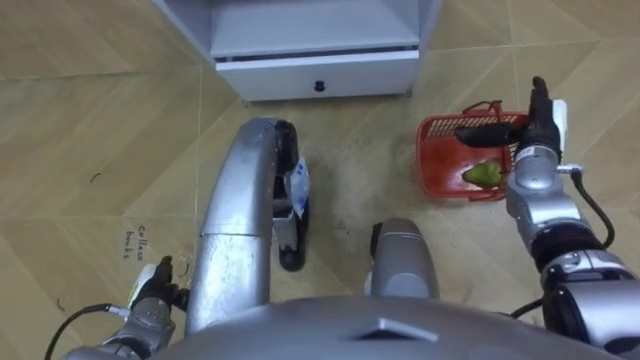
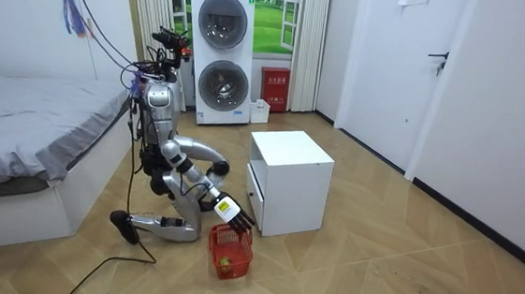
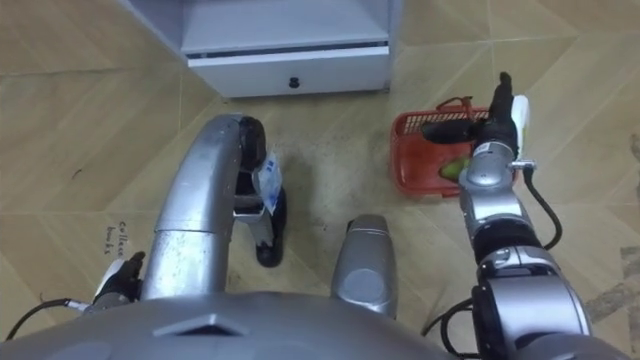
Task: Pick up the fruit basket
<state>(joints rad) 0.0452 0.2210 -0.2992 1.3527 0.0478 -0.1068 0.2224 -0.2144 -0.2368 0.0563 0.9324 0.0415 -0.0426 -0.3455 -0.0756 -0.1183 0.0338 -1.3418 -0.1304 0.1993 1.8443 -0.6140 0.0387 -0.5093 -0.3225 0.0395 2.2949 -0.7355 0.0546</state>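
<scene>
A white cabinet (image 2: 288, 182) stands on the wooden floor (image 1: 80, 140), its bottom drawer (image 1: 318, 73) slightly open and bearing a small dark knob (image 1: 320, 86); handwritten marks (image 1: 138, 240) lie on the floor near left. A bed (image 2: 28, 138) with grey bedding stands at the left of the room. At the far wall are two stacked washing machines (image 2: 221, 55), with a red box (image 2: 275, 89) just to their right.

The wooden floor (image 1: 90, 110) carries a red basket (image 1: 436, 165). A white cabinet (image 1: 300, 72) stands near it.
</scene>
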